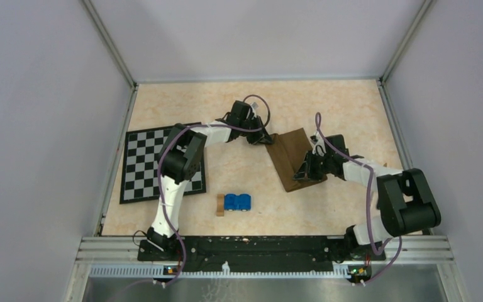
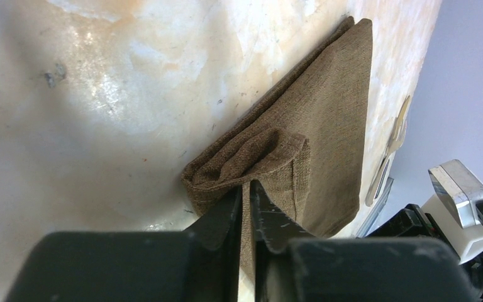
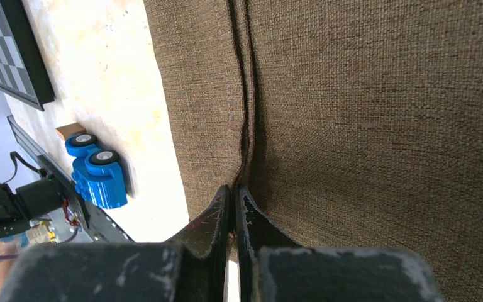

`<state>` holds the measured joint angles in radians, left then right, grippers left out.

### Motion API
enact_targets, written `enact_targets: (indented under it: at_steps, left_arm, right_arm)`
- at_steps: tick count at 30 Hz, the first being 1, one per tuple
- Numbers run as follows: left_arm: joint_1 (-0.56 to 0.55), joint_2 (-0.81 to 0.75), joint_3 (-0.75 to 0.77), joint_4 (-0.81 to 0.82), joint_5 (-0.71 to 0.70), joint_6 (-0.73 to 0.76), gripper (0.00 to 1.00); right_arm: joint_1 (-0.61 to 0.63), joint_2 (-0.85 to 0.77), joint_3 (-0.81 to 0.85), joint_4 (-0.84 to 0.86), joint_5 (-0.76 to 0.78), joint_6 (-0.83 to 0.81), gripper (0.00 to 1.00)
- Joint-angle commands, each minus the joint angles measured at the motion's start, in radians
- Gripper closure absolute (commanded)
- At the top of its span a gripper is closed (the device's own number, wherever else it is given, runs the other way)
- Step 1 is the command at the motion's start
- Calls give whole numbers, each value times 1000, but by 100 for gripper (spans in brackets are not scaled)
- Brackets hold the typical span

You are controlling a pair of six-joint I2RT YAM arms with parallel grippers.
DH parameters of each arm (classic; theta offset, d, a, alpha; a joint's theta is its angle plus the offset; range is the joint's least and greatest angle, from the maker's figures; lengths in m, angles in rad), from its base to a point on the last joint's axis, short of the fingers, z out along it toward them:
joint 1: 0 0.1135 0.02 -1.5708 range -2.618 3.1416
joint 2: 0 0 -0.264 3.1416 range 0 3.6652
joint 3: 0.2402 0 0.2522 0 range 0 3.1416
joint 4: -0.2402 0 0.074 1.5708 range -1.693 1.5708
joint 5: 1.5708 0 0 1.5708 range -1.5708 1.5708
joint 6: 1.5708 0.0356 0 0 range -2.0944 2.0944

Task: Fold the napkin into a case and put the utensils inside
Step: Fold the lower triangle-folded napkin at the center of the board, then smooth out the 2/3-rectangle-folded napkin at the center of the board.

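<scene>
Partly folded napkin, pinched at opposite edges by left gripper, right gripper; risk: uneven pull slipping layers

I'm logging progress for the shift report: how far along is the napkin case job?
Done: the dark brown cloth napkin is partly folded, still a broad rectangle. In hand: the left gripper pinches a bunched corner and the right gripper is shut on a layered edge. Left: what look like metal utensils lie beside the cloth, not inside.
</scene>
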<state>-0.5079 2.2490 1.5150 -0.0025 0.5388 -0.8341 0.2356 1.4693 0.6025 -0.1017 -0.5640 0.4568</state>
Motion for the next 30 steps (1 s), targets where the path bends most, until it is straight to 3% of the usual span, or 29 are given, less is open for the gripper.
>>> enact_targets:
  at_steps: [1,5,9,13,17,21,26,30]
  left_arm:
    - [-10,-82,26,-6,32,48,77]
    - [-20,-99,45,-13,52,54,75]
    - [-39,-90,87,-56,49,74,63]
    - [-71,-59,267,-399,-178,90,44]
    - [-89,-29,384,-576,-300,-8,31]
    - [-103,5,452,-663,-354,-122,31]
    - [-115,94,624,-889,-458,-291,41]
    - [-119,119,646,-898,-454,-349,45]
  right_arm:
    - [2,-118,42,-65,49,-7,100]
    - [2,-189,45,-111,119,-1,100]
    - [2,-213,27,-104,165,5,100]
    - [2,-191,28,-91,150,2,100]
    - [2,-181,25,-78,144,3,100]
    - [3,-182,20,-71,145,-1,100]
    - [2,-181,17,-62,140,-1,100]
    - [2,-183,15,-58,137,-2,100]
